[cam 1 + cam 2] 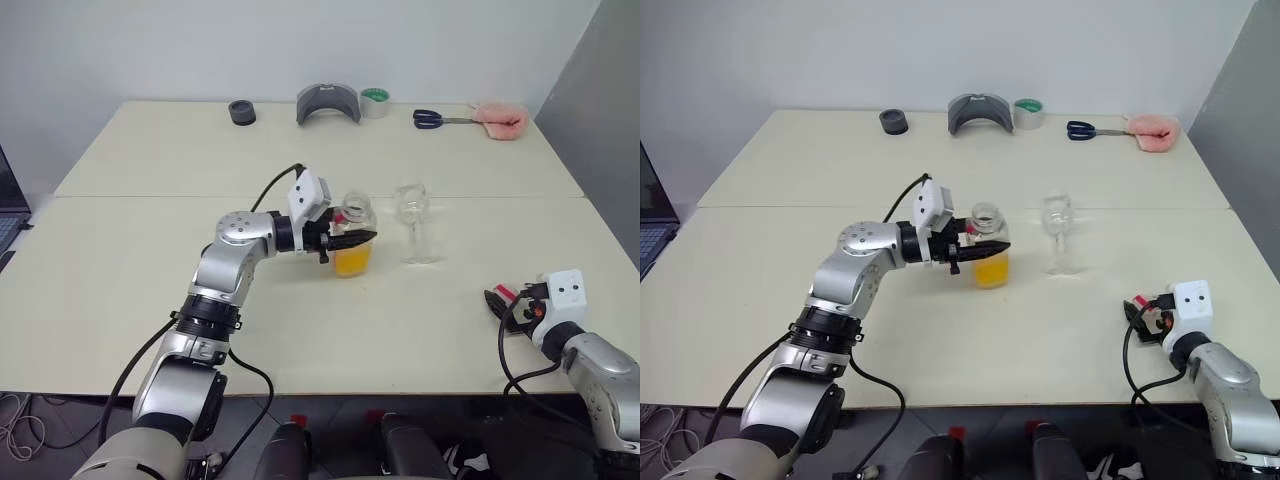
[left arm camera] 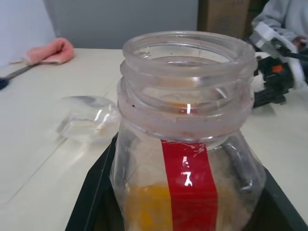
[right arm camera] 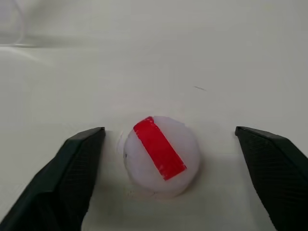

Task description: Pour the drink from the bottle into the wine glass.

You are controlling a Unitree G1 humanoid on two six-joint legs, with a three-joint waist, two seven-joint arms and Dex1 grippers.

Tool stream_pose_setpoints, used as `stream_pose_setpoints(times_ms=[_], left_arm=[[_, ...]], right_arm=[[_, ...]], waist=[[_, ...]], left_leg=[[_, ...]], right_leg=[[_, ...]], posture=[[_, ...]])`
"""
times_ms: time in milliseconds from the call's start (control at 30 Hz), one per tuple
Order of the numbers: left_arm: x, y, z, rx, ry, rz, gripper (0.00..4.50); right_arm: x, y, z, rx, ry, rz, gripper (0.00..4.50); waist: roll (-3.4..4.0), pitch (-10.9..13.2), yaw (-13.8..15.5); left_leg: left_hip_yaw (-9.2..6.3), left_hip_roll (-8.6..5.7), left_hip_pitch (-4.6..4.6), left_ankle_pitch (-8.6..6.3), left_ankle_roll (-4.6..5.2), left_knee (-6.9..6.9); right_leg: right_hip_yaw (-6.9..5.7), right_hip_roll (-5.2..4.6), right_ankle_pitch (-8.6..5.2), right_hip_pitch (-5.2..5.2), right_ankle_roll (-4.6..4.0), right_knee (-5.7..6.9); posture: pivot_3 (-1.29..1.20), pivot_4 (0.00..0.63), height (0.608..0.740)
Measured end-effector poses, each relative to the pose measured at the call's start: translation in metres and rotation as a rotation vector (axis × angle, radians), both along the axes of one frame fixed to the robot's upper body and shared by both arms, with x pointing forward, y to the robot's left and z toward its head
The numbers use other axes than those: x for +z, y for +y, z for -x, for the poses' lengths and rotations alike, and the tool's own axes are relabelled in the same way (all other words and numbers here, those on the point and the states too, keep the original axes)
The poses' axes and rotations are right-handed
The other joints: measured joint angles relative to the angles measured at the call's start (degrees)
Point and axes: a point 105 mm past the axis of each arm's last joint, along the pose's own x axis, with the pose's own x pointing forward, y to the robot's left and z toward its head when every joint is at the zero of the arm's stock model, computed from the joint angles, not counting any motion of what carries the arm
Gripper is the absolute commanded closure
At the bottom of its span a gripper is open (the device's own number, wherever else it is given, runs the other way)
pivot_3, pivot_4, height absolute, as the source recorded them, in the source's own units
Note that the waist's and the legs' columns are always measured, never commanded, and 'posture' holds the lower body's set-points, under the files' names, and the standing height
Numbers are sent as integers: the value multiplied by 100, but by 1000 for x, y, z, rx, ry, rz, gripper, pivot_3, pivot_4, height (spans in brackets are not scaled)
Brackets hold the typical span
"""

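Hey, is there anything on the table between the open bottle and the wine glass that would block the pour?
Nothing visible does. The bottle, cap off, sits in the left end effector, and the tabletop between it and the wine glass is bare. The cap lies by the right end effector, off that path.

I take this for a lab or office test room. I see two plain cream tables (image 1: 130, 300) pushed together against a bare white wall (image 1: 200, 50), with a grey partition (image 1: 600, 110) on the right. Along the far edge lie scissors (image 1: 432, 119), a tape roll (image 1: 375, 102), a pink cloth (image 1: 502, 119). A laptop edge (image 1: 8, 205) shows at left.
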Motion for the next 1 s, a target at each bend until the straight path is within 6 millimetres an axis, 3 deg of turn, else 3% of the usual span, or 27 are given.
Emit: stream_pose_setpoints(times_ms=[100, 200, 267, 367, 433, 700, 867, 1000], left_arm=[[2, 18, -10, 118, -9, 16, 2707], [10, 38, -23, 261, -37, 48, 2707], [14, 54, -34, 373, -46, 70, 2707], [21, 80, -49, 545, -56, 99, 2707], [24, 98, -55, 637, -59, 112, 2707], [18, 154, -67, 907, -19, 152, 2707], [17, 174, -69, 1015, -13, 176, 2707], [16, 183, -69, 1065, -9, 195, 2707]], right_arm=[[17, -1, 2, 93, -20, 81, 0], [42, 17, -1, 214, -86, 90, 0], [66, 43, -6, 330, -153, 40, 0], [107, 101, -6, 573, -251, -7, 0], [120, 131, -6, 685, -276, -16, 0], [132, 225, -28, 915, -301, -101, 0], [131, 259, -43, 933, -295, -94, 0], [124, 282, -44, 969, -291, -65, 0]], waist=[[-1, 0, -4], [-1, 0, -10], [-1, 1, -28], [-2, 1, -50], [-9, 3, -31], [-13, 5, -3], [-14, 5, 28], [-15, 4, 29]], left_leg=[[-1, 3, 1, 0, 0, 1], [-3, 5, 2, 0, 0, 1], [-1, 5, 2, 0, 0, 1], [-15, 7, 0, 0, 0, 2], [-17, 4, -4, 0, -1, 2], [-17, -1, -11, 10, -18, 5], [-16, -2, -18, 13, -24, 5], [-15, -1, -24, 14, -25, 4]], right_leg=[[0, 1, 0, 1, 1, 0], [-3, 3, 0, 1, 1, 1], [-1, 3, 1, 1, 2, 1], [-13, 4, 1, 2, 2, 0], [-16, 1, 1, 2, 2, -5], [-17, -9, 3, -7, 0, -4], [-17, -11, 3, -18, -1, -1], [-15, -12, 4, -30, -2, 2]], posture=[[0, 150, 740], [0, 150, 740], [0, 150, 740], [0, 150, 740], [0, 150, 740], [0, 150, 740], [0, 150, 740], [0, 150, 740]])
